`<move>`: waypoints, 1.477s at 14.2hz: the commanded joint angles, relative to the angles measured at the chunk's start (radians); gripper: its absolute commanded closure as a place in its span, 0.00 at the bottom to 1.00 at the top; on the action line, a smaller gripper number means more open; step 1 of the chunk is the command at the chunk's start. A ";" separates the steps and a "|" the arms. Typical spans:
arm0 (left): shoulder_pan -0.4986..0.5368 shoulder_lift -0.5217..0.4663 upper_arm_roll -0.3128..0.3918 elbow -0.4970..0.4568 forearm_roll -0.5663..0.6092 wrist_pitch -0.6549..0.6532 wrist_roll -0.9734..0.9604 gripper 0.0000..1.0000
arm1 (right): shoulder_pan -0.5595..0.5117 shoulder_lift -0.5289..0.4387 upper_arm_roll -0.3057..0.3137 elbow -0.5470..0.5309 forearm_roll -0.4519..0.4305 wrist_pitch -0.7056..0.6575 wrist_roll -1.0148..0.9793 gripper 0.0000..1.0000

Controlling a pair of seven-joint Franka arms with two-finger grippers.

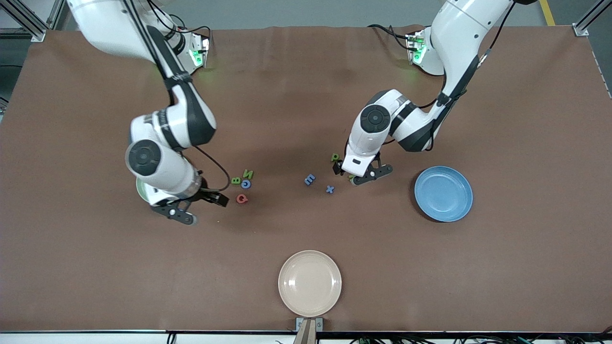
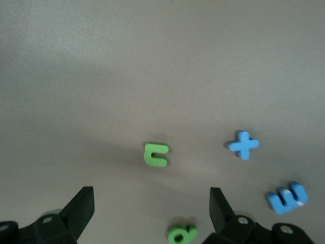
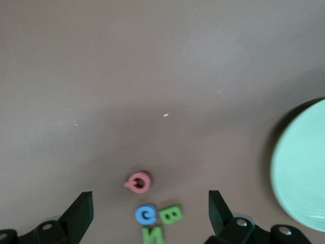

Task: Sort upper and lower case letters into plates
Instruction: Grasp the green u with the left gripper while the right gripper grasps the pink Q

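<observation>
**Letters lie in two groups, each beside a plate**

On the brown table [image 1: 296, 95] the foam letters lie in two loose clusters, and each arm is stationed at one. Toward the right arm's end sit a green N [image 1: 247, 174], a green B [image 1: 235, 180], a blue C [image 1: 246, 184] and a red Q [image 1: 242, 198], all capitals, close to the pale green plate [image 3: 302, 162], which the right arm mostly hides from the front camera. The right gripper [image 1: 198, 206] hangs just beside this group, jaws spread wide and empty.

Toward the left arm's end lie a blue m [image 1: 310, 179], a blue x [image 1: 330, 189], a green p [image 1: 335, 156] and a small green n [image 2: 156, 154], probably the lower-case set, with the blue plate [image 1: 443, 193] near them. The left gripper [image 1: 366, 176] hangs low over the green n, which lies on the table ahead of its wide, empty jaws; that looks like a lineup for a first pick.

Both these plates appear empty, so sorting seems not yet begun. A cream plate [image 1: 310, 283] sits well apart, nearest the front camera.
</observation>
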 commanded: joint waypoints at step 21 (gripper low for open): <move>0.004 0.147 0.009 0.081 0.120 0.061 -0.049 0.46 | 0.117 0.164 -0.012 -0.099 -0.013 0.243 0.112 0.24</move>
